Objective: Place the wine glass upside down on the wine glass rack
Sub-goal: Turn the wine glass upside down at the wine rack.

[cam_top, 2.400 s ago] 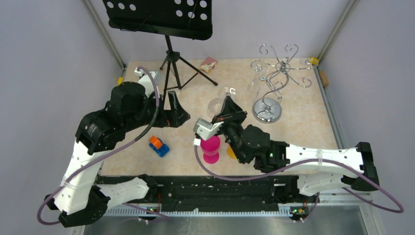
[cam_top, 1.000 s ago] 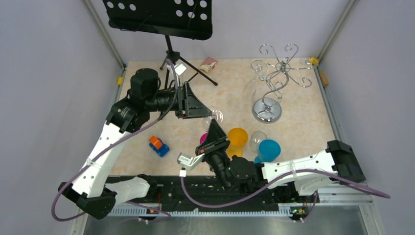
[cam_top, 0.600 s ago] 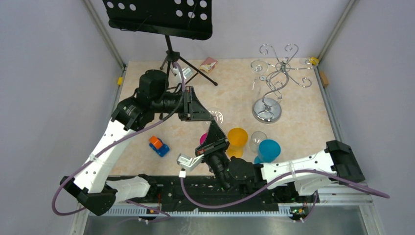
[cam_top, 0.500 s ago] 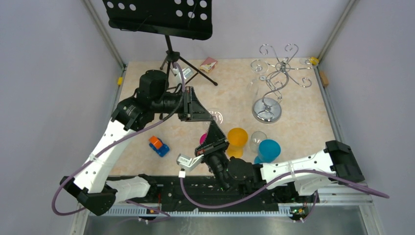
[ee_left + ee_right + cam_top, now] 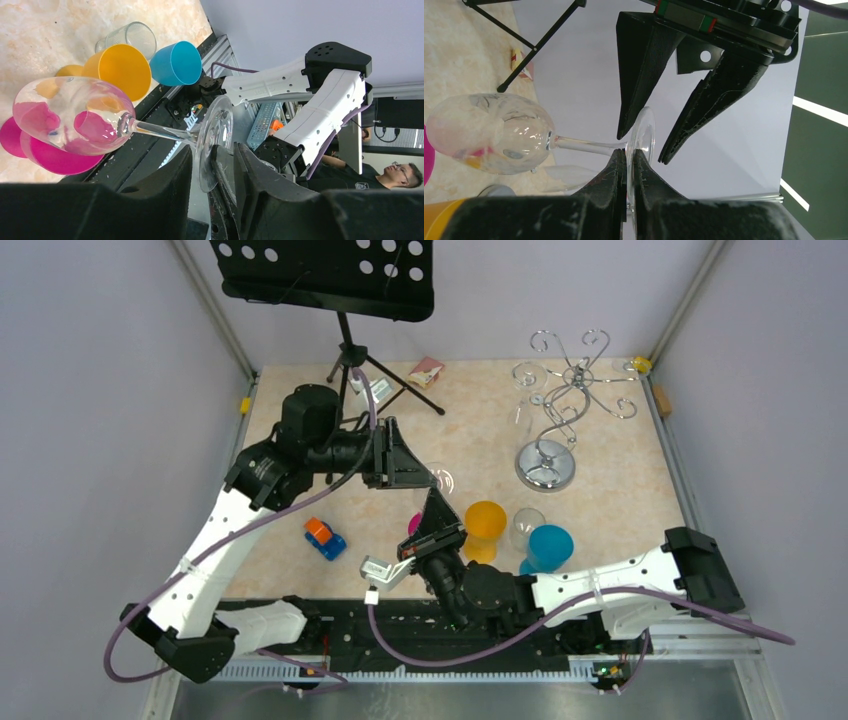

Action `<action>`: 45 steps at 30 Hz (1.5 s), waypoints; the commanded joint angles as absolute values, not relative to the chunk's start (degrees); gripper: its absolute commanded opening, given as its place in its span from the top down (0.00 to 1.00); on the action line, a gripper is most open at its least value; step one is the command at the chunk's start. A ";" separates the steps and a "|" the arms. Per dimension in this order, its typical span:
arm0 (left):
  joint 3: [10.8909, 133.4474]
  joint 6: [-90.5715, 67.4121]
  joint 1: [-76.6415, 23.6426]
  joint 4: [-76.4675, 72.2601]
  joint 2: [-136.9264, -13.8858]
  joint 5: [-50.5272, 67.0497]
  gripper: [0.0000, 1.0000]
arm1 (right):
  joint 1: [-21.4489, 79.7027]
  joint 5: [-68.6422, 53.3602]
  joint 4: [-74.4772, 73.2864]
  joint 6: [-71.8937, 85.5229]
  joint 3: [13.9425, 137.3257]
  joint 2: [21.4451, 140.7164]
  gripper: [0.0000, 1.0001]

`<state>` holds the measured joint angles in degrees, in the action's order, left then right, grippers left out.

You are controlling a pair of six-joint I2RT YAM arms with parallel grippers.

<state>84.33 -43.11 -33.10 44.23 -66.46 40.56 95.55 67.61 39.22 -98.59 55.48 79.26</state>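
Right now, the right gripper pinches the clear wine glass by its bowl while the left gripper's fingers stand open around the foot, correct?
Not quite. The right gripper pinches the wine glass by the rim of its round foot, not its bowl, as the right wrist view shows. The fingers of the left gripper do stand open on either side of that foot.

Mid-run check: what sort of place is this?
Probably a robotics lab test cell: a metal-framed enclosure, mismatched props like a music stand and toy car, and a person seated beyond.
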 commanded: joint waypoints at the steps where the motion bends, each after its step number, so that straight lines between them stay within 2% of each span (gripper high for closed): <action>1: 85.41 -41.96 -33.23 43.44 -64.53 39.63 0.60 | 96.31 66.77 40.41 -97.37 56.34 78.73 1.00; 4: 85.39 -41.30 -33.26 44.13 -64.43 39.26 0.61 | 96.33 66.97 40.69 -97.28 56.29 78.75 1.00; 13: 84.90 -40.98 -33.26 44.60 -64.57 39.10 0.76 | 96.30 66.93 41.20 -97.21 55.89 78.74 1.00; 17: 84.96 -40.96 -33.24 44.69 -64.78 39.07 0.86 | 96.26 66.88 40.97 -97.07 55.93 78.74 1.00; 20: 84.95 -40.93 -33.28 44.50 -64.61 38.75 0.99 | 96.31 67.04 40.31 -96.57 55.69 78.60 1.00; 33: 85.16 -40.89 -33.29 44.45 -64.41 37.87 1.00 | 96.33 67.26 38.02 -95.32 55.93 78.84 1.00; 35: 85.15 -40.49 -33.24 44.70 -64.58 37.55 1.00 | 96.31 67.01 37.76 -95.20 56.28 78.79 0.94; 41: 85.10 -38.54 -33.19 46.35 -64.13 34.07 1.00 | 96.31 66.06 35.98 -94.33 57.52 78.87 0.56; 45: 85.51 -37.27 -33.18 46.50 -63.61 31.14 1.00 | 96.25 65.77 36.14 -94.02 58.25 78.88 0.36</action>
